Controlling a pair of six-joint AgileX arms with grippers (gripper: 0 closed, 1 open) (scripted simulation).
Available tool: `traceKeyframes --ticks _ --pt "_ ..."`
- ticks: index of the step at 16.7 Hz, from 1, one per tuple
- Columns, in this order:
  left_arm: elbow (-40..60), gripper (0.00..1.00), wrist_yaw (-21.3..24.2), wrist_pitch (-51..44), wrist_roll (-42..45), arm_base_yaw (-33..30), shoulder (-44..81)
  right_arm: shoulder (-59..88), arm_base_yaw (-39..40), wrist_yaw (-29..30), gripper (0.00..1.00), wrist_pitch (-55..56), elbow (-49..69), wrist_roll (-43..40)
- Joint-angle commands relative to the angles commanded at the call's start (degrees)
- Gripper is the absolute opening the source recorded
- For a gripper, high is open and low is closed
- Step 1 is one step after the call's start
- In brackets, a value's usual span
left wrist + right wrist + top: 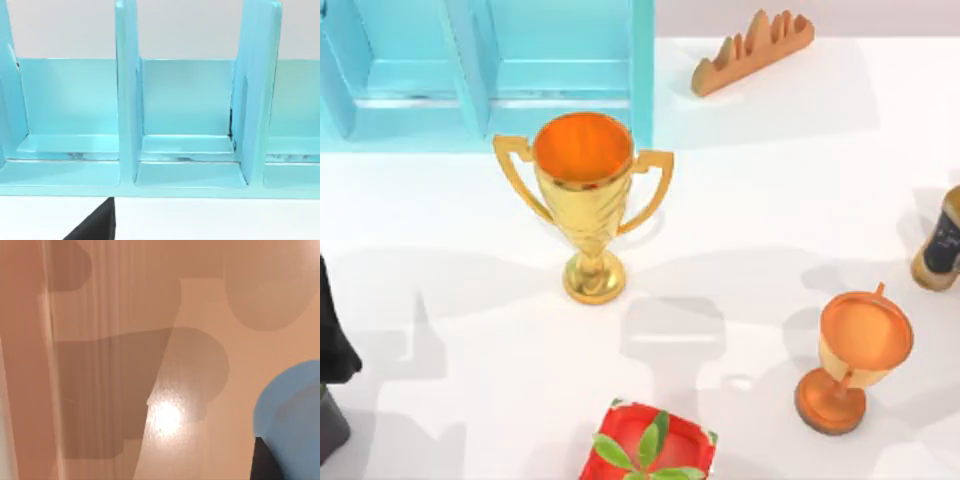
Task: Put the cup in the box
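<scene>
The right wrist view shows a blue cup (292,410) at its lower right edge, close against a dark gripper finger (265,462); whether the right gripper is clamped on it or merely beside it cannot be told. Around it lies pale tabletop (200,315) crossed by shadows. The left arm (332,350) sits at the left edge of the top view, its camera looking into the light-blue box (187,165), whose upright dividers form several compartments; the state of its gripper cannot be told either. The box (485,75) stands in the upper left of the top view, the gold trophy (584,190) just in front of it. To do the step well, the cup should probably travel high enough to pass the trophy and enter one compartment squarely between dividers.
</scene>
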Motion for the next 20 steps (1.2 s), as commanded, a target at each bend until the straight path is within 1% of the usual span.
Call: traceKeyframes --ticks 4,17,18,20 --pt "0.0 1.0 0.0 0.0 0.0 0.0 0.0 0.0 0.0 0.0 0.0 0.1 -0.1 0.0" --pt "0.0 1.0 0.0 0.0 0.0 0.0 0.0 0.0 0.0 0.0 0.98 0.1 -0.1 0.0" --pt "0.0 1.0 0.0 0.0 0.0 0.0 0.0 0.0 0.0 0.0 1.0 0.1 -0.1 0.0" --pt "0.0 1.0 0.0 0.0 0.0 0.0 0.0 0.0 0.0 0.0 1.0 0.1 -0.1 0.0"
